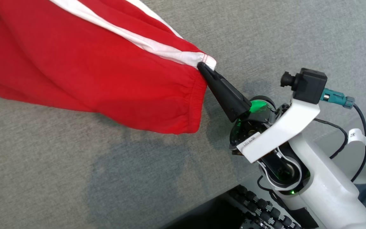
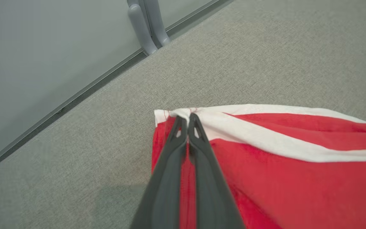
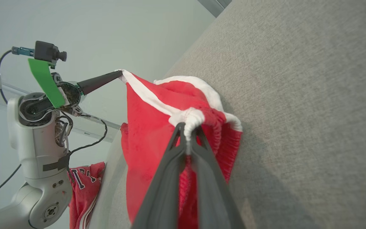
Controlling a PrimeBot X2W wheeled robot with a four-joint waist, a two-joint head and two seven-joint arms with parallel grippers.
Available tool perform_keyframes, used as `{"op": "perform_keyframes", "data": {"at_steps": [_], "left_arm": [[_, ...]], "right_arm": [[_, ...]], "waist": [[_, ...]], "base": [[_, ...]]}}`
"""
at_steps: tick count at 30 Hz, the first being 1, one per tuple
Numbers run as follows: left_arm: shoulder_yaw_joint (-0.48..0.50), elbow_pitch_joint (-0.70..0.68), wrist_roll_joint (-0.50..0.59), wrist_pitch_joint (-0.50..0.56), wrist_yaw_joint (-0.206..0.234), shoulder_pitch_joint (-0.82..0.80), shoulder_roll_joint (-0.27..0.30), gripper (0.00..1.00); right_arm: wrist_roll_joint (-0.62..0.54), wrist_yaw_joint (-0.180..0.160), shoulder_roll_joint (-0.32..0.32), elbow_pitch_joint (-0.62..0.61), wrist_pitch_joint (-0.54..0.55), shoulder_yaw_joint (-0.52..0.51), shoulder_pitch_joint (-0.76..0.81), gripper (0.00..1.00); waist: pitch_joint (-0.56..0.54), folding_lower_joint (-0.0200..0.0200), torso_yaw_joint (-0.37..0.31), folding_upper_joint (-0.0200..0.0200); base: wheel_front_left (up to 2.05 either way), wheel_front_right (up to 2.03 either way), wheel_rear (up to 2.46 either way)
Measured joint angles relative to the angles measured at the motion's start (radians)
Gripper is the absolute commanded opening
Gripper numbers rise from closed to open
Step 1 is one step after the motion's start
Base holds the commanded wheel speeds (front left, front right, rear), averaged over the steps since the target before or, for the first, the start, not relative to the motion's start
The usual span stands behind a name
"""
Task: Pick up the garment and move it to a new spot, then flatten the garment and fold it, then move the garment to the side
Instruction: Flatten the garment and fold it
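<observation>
The garment (image 1: 91,73) is red with a white side stripe and a gathered elastic edge, and hangs stretched above the grey table (image 1: 138,178). My right gripper (image 1: 203,67) is shut on the white stripe's end at the elastic edge. In the right wrist view the garment (image 3: 148,127) stretches from my right gripper (image 3: 187,127), which pinches a bunched white corner, to my left gripper (image 3: 119,73), which is shut on the far corner. In the left wrist view my left gripper (image 2: 187,117) is shut on the white hem corner of the garment (image 2: 297,178).
The table's front edge runs across the lower right, with a dark base with rollers (image 1: 259,206) below it. A second red garment with lettering (image 3: 84,187) hangs off the table's edge. A grey post (image 2: 148,25) stands at the far edge by a pale wall.
</observation>
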Motion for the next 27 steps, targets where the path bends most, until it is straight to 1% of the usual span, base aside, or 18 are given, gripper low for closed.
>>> {"op": "perform_keyframes", "data": {"at_steps": [5, 9, 16, 20, 24, 26, 27], "left_arm": [[-0.013, 0.078, 0.043, -0.019, -0.018, -0.053, -0.022, 0.0], [-0.03, 0.135, 0.062, -0.026, -0.03, -0.068, -0.034, 0.0], [-0.069, 0.223, 0.106, -0.025, -0.044, -0.079, -0.035, 0.0], [-0.072, 0.259, 0.112, -0.026, -0.052, -0.082, -0.035, 0.0], [-0.073, 0.29, 0.115, -0.054, -0.053, -0.099, -0.055, 0.0], [-0.073, 0.311, 0.115, -0.07, -0.055, -0.1, -0.068, 0.0], [-0.073, 0.318, 0.115, -0.073, -0.059, -0.1, -0.073, 0.02]], "right_arm": [[0.009, 0.0, 0.014, 0.014, -0.021, 0.021, -0.015, 0.0], [0.012, 0.0, 0.014, 0.017, -0.037, 0.034, -0.017, 0.0], [0.013, 0.0, 0.013, 0.021, -0.071, 0.046, -0.056, 0.0], [0.008, 0.0, 0.011, 0.021, -0.084, 0.063, -0.062, 0.0], [0.003, 0.0, 0.0, 0.023, -0.103, 0.07, -0.077, 0.0], [-0.002, 0.0, -0.011, 0.028, -0.111, 0.072, -0.077, 0.03], [-0.003, 0.0, -0.013, 0.03, -0.112, 0.073, -0.077, 0.05]], "waist": [[0.018, 0.0, -0.032, 0.0], [0.026, 0.0, -0.042, 0.0], [0.023, 0.0, -0.039, 0.0], [0.019, 0.0, -0.035, 0.0], [0.014, -0.0001, -0.029, 0.0], [0.009, 0.0, -0.026, 0.0], [0.006, 0.0, -0.024, 0.0]], "base": [[0.0, 0.0, 0.0], [0.0, 0.0, 0.0], [0.0, 0.0, 0.0], [0.0, 0.0, 0.0], [0.0, 0.0, 0.0], [0.0, 0.0, 0.0], [0.0, 0.0, 0.0]]}}
